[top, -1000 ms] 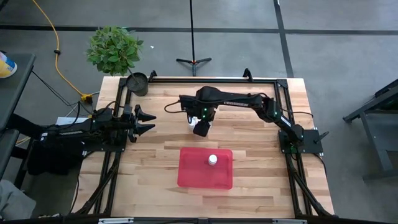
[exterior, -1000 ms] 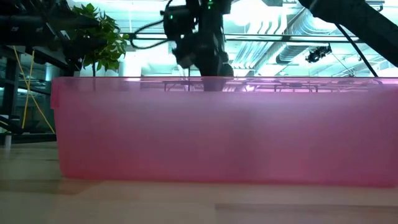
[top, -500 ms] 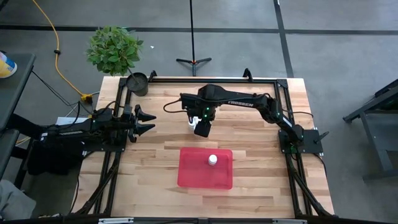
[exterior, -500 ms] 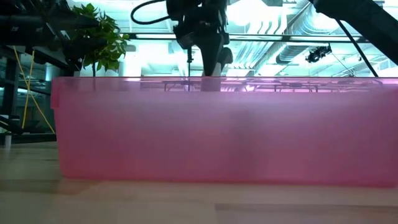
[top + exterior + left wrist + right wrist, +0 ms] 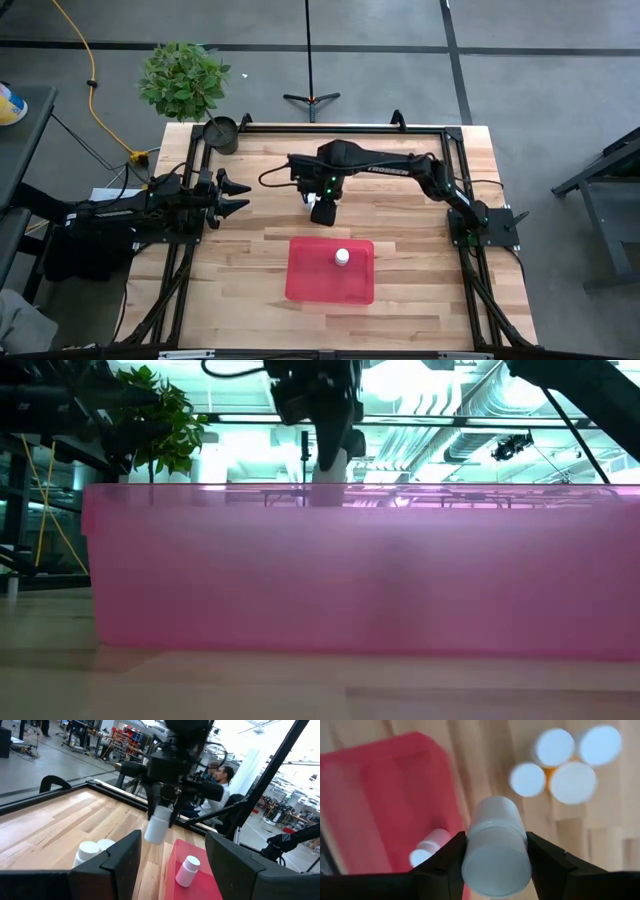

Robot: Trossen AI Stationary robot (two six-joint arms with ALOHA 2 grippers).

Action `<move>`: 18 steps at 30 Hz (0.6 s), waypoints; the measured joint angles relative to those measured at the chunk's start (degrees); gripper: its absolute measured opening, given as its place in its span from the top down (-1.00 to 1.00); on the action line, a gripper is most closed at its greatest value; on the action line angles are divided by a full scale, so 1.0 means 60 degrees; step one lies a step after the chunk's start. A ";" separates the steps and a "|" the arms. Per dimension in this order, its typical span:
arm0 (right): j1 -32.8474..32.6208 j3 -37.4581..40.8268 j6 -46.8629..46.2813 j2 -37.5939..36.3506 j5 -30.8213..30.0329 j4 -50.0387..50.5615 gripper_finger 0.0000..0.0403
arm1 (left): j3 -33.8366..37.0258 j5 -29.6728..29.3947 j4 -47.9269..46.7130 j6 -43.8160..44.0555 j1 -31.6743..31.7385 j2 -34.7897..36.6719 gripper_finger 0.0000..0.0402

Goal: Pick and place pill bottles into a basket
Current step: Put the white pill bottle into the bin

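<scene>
R gripper [image 5: 495, 855] jaws clamped on pill bottle [image 5: 496, 852] above desk [image 5: 400, 260], near red basket [image 5: 310, 280]; L gripper [image 5: 238, 196] jaws apart.

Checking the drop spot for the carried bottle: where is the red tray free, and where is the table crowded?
The red tray holds one bottle near its far edge; the rest is bare. The right gripper holds a bottle above the wood beyond the tray. Crowded: the bottle cluster under it.
</scene>
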State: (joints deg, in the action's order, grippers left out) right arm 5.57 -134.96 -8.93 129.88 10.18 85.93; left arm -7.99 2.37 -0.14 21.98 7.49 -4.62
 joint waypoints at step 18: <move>-0.1871 -0.0007 -0.0318 -0.0116 0.1711 -0.0506 0.19 | 0.0000 0.0018 -0.0007 0.0175 0.0000 -0.0001 -0.26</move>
State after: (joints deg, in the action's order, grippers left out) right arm -5.66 -135.00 -10.83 129.19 20.45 82.89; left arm -7.99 2.48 -0.19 23.04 7.49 -4.63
